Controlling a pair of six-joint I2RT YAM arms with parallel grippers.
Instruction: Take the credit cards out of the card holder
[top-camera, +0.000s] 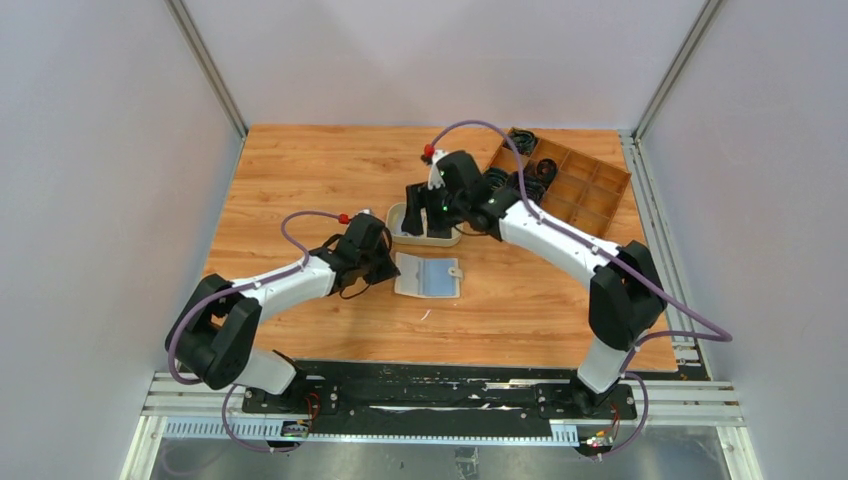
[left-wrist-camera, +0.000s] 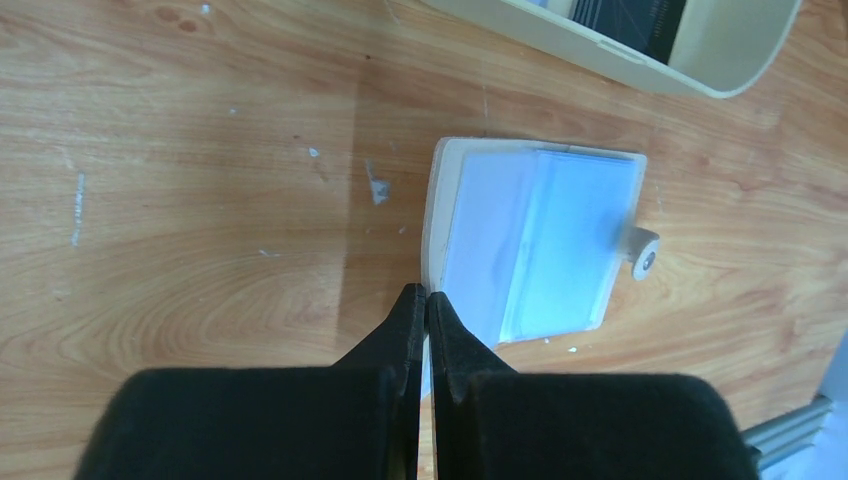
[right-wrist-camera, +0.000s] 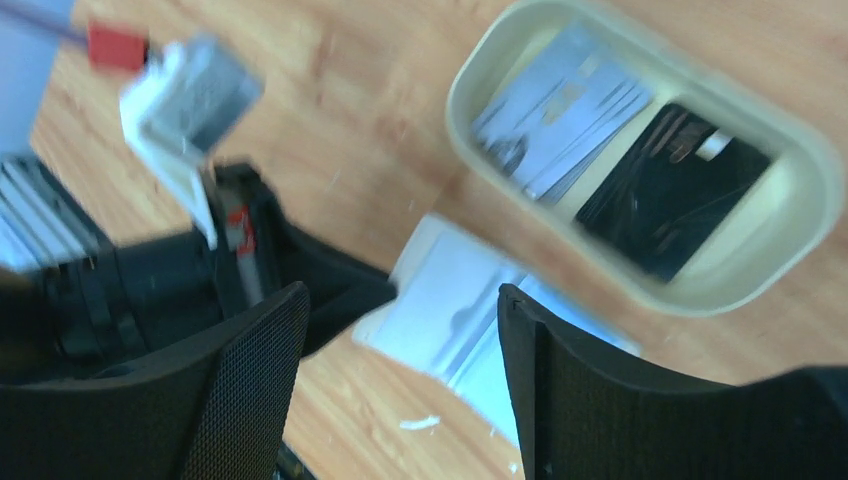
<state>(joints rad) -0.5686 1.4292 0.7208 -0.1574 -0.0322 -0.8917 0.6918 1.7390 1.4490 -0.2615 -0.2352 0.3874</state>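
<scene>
Top external view: the left arm reaches in from the near edge of the table. Its left gripper sits low at the left side of the card holder, which lies flat on the wood near the middle.

Seen from the left wrist, the fingers are clenched tight together, their tips at the holder's near left edge. Whether they pinch that edge or only press against it is hard to tell from here. The holder is cream. A pale blue card lies in it, covering most of the leaf that shows, and a small snap tab sticks out on the right side.

Just beyond the holder stands an oval dish, close to it but apart. The right gripper hangs over this dish. The right wrist view is blurred, yet its fingers plainly stand wide apart with nothing between them. Two cards lie side by side in the dish, a pale striped card and a black card.

Farther off, at the far right corner of the table, sits a wooden tray split into compartments. Those at its far left end hold black cables.
</scene>
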